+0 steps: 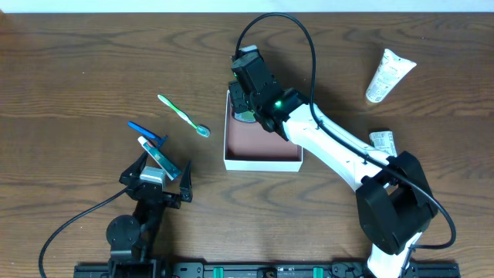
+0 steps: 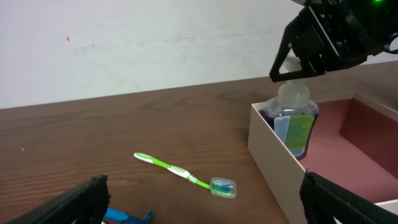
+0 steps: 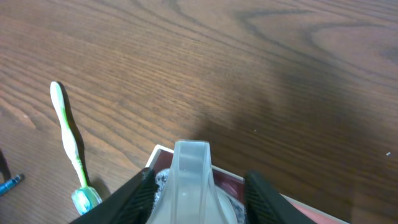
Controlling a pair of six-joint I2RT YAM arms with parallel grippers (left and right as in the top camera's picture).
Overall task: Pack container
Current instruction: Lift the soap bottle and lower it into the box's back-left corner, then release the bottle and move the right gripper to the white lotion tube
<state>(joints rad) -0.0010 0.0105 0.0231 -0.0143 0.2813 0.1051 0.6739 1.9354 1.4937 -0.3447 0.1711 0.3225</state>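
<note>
The container (image 1: 262,164), a shallow white box with a reddish-brown floor, sits at mid-table. A clear bottle of purple liquid (image 2: 293,121) with a pale cap (image 3: 191,168) stands upright in its back left corner. My right gripper (image 1: 248,104) hovers over that cap. Its black fingers (image 3: 134,196) stand on both sides of the cap with gaps showing, so it is open and holds nothing. My left gripper (image 1: 157,179) rests wide open and empty near the front left, facing the back of the table, with the container off to its right.
A green toothbrush (image 1: 184,116) lies left of the box. A blue razor (image 1: 145,131) and a small tube (image 1: 158,158) lie just ahead of the left gripper. At the right are a white tube (image 1: 388,75) and a small packet (image 1: 382,141).
</note>
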